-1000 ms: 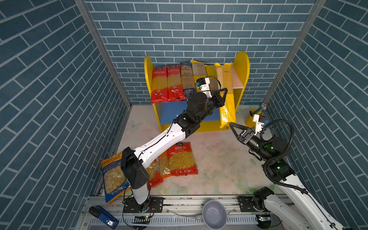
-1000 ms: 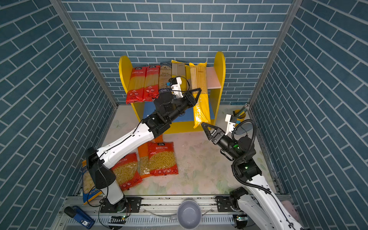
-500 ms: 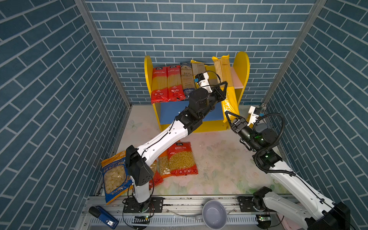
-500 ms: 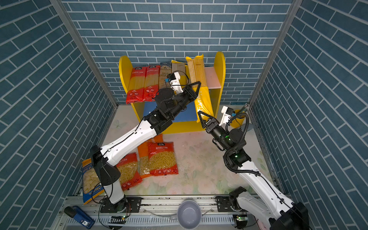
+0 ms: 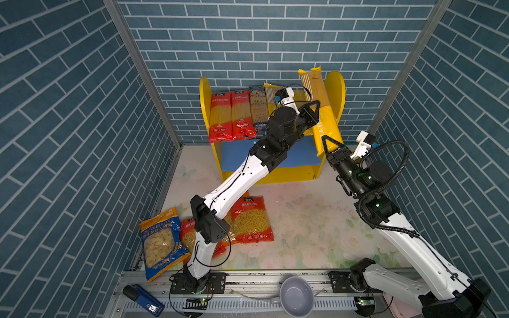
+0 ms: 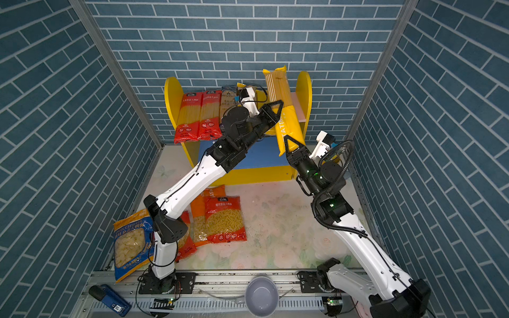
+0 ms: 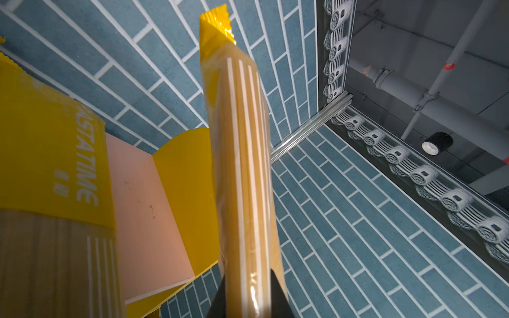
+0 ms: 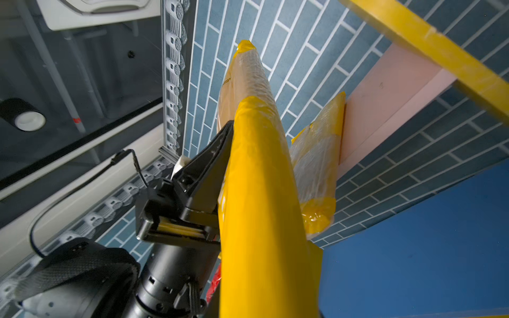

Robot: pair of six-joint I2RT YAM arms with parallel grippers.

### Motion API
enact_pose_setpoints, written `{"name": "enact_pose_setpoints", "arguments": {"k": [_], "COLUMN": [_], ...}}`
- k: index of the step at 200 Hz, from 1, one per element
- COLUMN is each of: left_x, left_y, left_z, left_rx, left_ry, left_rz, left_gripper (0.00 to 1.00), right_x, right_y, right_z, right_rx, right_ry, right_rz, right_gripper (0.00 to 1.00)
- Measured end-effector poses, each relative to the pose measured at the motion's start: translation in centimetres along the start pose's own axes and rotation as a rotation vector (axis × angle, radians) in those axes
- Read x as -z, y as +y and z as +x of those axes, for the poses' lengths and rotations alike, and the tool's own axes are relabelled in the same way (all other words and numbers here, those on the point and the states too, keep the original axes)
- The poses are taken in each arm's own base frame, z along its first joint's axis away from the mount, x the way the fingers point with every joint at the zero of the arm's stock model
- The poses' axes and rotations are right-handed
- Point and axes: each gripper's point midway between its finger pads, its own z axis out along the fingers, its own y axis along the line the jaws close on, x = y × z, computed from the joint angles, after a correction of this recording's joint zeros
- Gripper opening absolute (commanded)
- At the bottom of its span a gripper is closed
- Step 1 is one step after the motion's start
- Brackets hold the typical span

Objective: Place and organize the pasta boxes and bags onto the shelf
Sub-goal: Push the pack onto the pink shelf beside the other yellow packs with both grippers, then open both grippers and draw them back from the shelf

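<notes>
Yellow spaghetti pack (image 5: 321, 110) between both arms' jaws

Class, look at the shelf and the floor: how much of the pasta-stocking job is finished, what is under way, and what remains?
Done: two red spaghetti packs, a dark pack and two yellow packs lie on the shelf.

In hand: the left gripper grips a third yellow spaghetti pack mid-length, with the right gripper at its lower end.

Left: four short-pasta bags on the floor, including the blue bag and a red bag.
</notes>
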Motion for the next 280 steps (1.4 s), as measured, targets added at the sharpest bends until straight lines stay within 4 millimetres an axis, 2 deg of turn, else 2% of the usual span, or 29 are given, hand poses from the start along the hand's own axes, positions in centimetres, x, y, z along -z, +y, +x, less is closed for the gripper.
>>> {"name": "enact_pose_setpoints", "arguments": {"k": [15,34,55,68,79,99,137,179,204,224,233,249,280], "left_x": [-0.5,-0.5,-0.4,0.0,0.5,1.6,4.4,8.1,10.5,12.0,12.6,13.5,15.6], "left_y": [0.7,1.9,2.4,2.5,2.4,2.0,2.0,3.5,4.9,5.7,6.0,6.0,5.1], "left_z": [-0.2,-0.4,-0.9,-1.2,-1.4,-1.9,-2.4,-0.8,0.6,1.3,1.4,1.4,1.5], "left_rx": [-0.017,-0.051,-0.086,-0.107,-0.121,-0.141,-0.165,-0.204,-0.216,-0.219,-0.221,-0.227,-0.254], "left_ry": [0.001,0.004,-0.005,-0.009,-0.009,-0.009,-0.005,0.029,0.055,0.068,0.071,0.070,0.075], "left_rz": [-0.024,-0.071,-0.093,-0.107,-0.114,-0.123,-0.131,-0.149,-0.161,-0.167,-0.168,-0.163,-0.135], "left_gripper": [0.39,0.49,0.57,0.59,0.59,0.59,0.59,0.59,0.59,0.59,0.59,0.59,0.60], "right_x": [-0.4,-0.9,-1.5,-1.9,-2.2,-2.9,-4.6,-7.1,-7.9,-8.3,-8.4,-8.5,-8.4], "right_y": [0.2,-0.9,-3.8,-6.2,-7.4,-7.0,-7.5,-8.0,-8.0,-7.9,-7.7,-7.5,-7.1], "right_z": [-0.5,-1.0,-1.6,-1.7,-1.9,-2.9,-3.4,-3.6,-3.5,-3.5,-3.6,-3.9,-4.0], "right_rx": [0.007,0.011,0.014,-0.003,-0.025,-0.046,-0.110,-0.207,-0.239,-0.247,-0.248,-0.244,-0.232], "right_ry": [-0.002,-0.005,-0.013,-0.014,-0.019,-0.033,-0.041,-0.053,-0.062,-0.068,-0.074,-0.085,-0.083], "right_rz": [0.021,0.071,0.164,0.234,0.263,0.257,0.262,0.267,0.269,0.270,0.262,0.254,0.244], "right_gripper": [0.16,0.13,0.10,0.09,0.08,0.08,0.12,0.14,0.24,0.38,0.49,0.64,0.75]}}
